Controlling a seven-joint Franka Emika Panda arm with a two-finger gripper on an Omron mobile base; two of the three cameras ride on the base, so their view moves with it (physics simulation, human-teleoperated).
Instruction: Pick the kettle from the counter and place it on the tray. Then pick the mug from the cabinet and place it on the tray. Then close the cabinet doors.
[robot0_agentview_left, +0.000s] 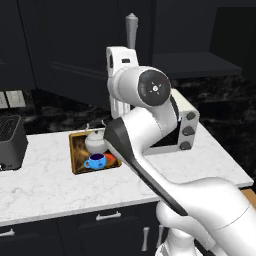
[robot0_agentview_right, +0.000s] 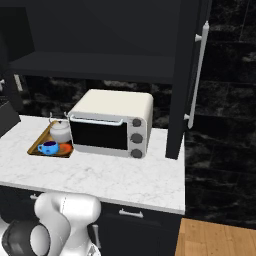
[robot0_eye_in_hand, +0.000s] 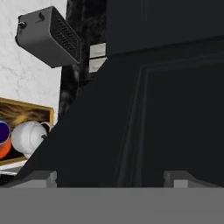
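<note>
The tan-rimmed tray (robot0_agentview_left: 76, 152) (robot0_agentview_right: 40, 145) (robot0_eye_in_hand: 30, 111) lies on the white marble counter (robot0_agentview_left: 45, 180) (robot0_agentview_right: 110, 177). The silver-white kettle (robot0_agentview_left: 95, 141) (robot0_agentview_right: 60, 131) (robot0_eye_in_hand: 28, 136) and the blue mug (robot0_agentview_left: 96, 161) (robot0_agentview_right: 49, 147) (robot0_eye_in_hand: 3, 131) both stand on it. My gripper (robot0_eye_in_hand: 111, 178) is open, with nothing between its fingertips (robot0_eye_in_hand: 43, 177). It faces the black panelled face of a cabinet door (robot0_eye_in_hand: 166, 109) at close range. That door's silver bar handle (robot0_agentview_left: 131, 30) sticks up just above my hand. The right cabinet door (robot0_agentview_right: 182, 75) stands open, its handle (robot0_agentview_right: 197, 70) facing right, and the dark cabinet shelf (robot0_agentview_right: 95, 65) is exposed.
A cream toaster oven (robot0_agentview_right: 112, 122) (robot0_agentview_left: 186, 125) stands on the counter right of the tray. A dark grey toaster (robot0_agentview_left: 10, 140) (robot0_eye_in_hand: 50, 37) sits at the counter's left end, below wall outlets (robot0_eye_in_hand: 97, 57). Dark drawers with silver handles (robot0_agentview_left: 109, 216) run under the counter.
</note>
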